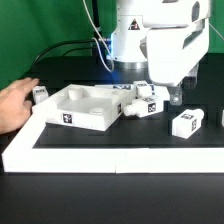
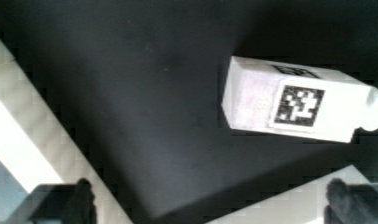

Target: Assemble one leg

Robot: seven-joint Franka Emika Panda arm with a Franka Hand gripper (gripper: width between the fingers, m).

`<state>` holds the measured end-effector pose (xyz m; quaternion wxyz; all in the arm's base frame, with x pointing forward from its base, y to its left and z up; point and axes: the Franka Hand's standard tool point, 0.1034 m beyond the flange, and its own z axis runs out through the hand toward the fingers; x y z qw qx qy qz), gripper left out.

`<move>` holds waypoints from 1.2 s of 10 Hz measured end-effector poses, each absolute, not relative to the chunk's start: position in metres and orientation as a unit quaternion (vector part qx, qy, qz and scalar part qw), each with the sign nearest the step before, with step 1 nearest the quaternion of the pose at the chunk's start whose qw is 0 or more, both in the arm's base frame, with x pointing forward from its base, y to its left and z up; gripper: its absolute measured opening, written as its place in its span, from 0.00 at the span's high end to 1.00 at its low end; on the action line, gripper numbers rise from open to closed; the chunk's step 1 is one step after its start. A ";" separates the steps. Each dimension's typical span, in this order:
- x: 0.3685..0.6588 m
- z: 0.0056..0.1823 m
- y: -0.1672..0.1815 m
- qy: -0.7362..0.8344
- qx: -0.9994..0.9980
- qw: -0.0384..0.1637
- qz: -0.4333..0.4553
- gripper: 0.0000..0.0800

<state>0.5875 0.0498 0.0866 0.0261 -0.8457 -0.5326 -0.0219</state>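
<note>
A white square tabletop (image 1: 78, 108) with raised edges lies at the exterior view's left of centre. White legs with marker tags lie beside it (image 1: 148, 103), and one leg (image 1: 187, 121) lies apart at the exterior view's right. My gripper (image 1: 172, 97) hangs above the black table between them. In the wrist view a tagged white leg (image 2: 292, 98) lies ahead of the gripper (image 2: 212, 210). The two dark fingertips (image 2: 65, 205) stand wide apart with nothing between them. The gripper is open and empty.
A person's hand (image 1: 15, 103) rests at the exterior view's left edge near the tabletop. A thick white border (image 1: 100, 155) runs along the front and left of the work area; it also shows in the wrist view (image 2: 17, 110). Black cables lie behind.
</note>
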 end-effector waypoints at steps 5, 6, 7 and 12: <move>0.587 0.086 0.050 -0.533 -0.846 0.026 -0.021 0.19; 0.587 0.086 0.050 -0.533 -0.846 0.026 -0.021 0.19; 0.587 0.086 0.050 -0.533 -0.846 0.026 -0.021 0.19; 0.588 0.129 0.065 -0.449 -0.893 0.021 -0.018 0.19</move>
